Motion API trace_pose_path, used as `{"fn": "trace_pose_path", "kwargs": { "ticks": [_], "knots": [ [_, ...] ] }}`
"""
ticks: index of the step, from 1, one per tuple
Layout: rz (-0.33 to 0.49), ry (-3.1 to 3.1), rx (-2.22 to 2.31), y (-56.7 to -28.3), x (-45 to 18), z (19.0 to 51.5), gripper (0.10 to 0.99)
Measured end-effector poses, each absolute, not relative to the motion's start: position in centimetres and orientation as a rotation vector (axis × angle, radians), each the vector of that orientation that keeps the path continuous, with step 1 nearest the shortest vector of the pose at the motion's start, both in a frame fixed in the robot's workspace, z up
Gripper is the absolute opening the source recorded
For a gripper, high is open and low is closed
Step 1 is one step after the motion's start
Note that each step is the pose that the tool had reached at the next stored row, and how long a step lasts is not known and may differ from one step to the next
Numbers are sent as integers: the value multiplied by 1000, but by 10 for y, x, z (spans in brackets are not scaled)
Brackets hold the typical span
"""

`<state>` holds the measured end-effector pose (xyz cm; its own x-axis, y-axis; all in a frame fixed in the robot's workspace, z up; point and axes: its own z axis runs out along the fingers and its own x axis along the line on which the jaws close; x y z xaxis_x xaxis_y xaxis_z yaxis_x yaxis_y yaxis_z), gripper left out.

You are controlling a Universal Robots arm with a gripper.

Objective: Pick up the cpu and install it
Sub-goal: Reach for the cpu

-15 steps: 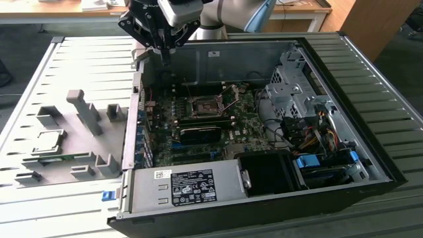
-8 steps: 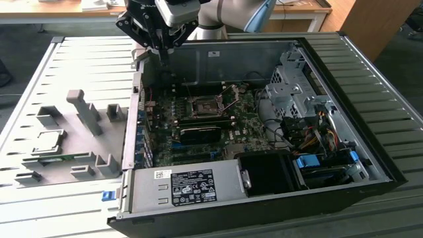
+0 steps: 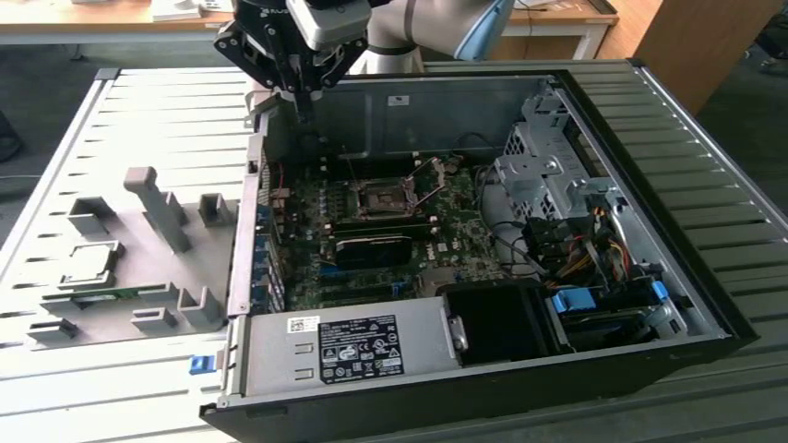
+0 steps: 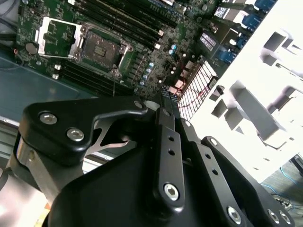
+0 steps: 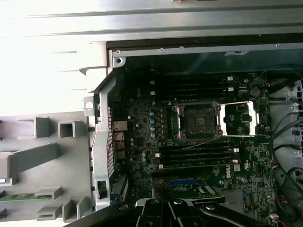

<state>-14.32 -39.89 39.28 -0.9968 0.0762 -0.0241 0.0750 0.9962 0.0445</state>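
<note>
The cpu (image 3: 94, 263), a small silver-grey square, lies flat on the grey fixture plate (image 3: 124, 318) at the exterior view's left, outside the computer case. My gripper (image 3: 302, 109) hangs high over the case's rear left corner, far from the cpu, shut with nothing between its fingers. The second wrist view has its black fingers (image 4: 164, 101) pressed together. The motherboard's black socket (image 3: 384, 197) (image 4: 101, 48) (image 5: 196, 120) lies bare, its metal load plate (image 4: 57, 34) (image 5: 241, 118) swung open beside it.
The open case (image 3: 640, 185) lies on a slatted metal table. Memory slots (image 5: 196, 156), a black heatsink (image 3: 376, 249), drive cages and cable bundles (image 3: 567, 240) surround the socket. Upright grey fixture blocks (image 3: 154, 208) stand near the cpu. The case's steel wall (image 3: 246, 231) separates fixture and motherboard.
</note>
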Motion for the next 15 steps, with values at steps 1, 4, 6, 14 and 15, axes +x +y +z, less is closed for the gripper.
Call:
{"fn": "trace_pose_path", "kwargs": {
  "ticks": [1, 4, 6, 14, 15],
  "knots": [
    [68, 3113, 118, -399, -143, 393, 106],
    [68, 3113, 118, -399, -143, 393, 106],
    [68, 3113, 118, -399, -144, 393, 106],
    [68, 3113, 118, -399, -146, 392, 106],
    [68, 3113, 118, -399, -147, 392, 106]
  ]
}}
